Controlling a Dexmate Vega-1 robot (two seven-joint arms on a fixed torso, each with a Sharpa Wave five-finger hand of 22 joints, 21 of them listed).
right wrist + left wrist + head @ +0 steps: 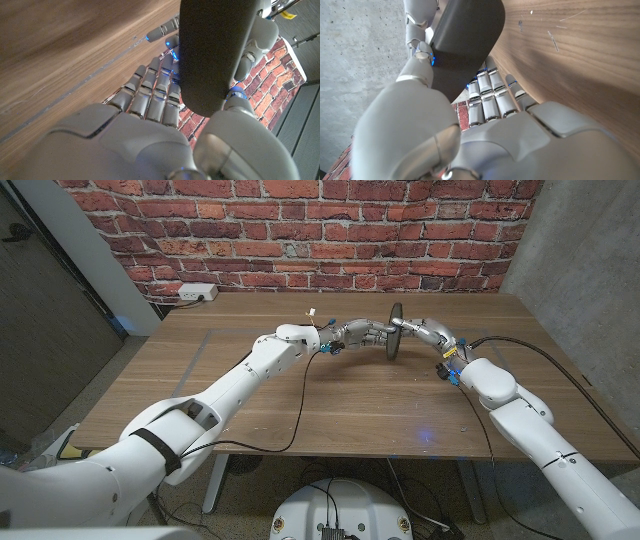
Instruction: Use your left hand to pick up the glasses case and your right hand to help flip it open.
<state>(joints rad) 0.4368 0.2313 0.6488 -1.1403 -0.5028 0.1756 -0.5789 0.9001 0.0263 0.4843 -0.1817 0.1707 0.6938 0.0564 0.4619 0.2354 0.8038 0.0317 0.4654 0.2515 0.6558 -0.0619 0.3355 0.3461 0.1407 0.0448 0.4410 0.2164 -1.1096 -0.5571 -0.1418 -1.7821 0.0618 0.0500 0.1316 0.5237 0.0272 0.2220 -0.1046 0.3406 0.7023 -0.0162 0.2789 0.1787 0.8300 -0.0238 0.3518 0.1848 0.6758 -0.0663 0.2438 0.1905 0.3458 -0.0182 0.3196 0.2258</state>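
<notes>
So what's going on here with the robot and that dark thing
The robot is holding a dark glasses case up above the wooden table, between both hands. The left robot hand grips it from one side and the right robot hand meets it from the other. The case looks closed; whether it has started to open I can't tell.

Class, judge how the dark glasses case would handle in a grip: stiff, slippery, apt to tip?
The glasses case probably stays stiff: its curved shell keeps shape between the left hand and right hand. Its smooth matte surface may slip. Standing on edge, it would likely topple if released.
</notes>
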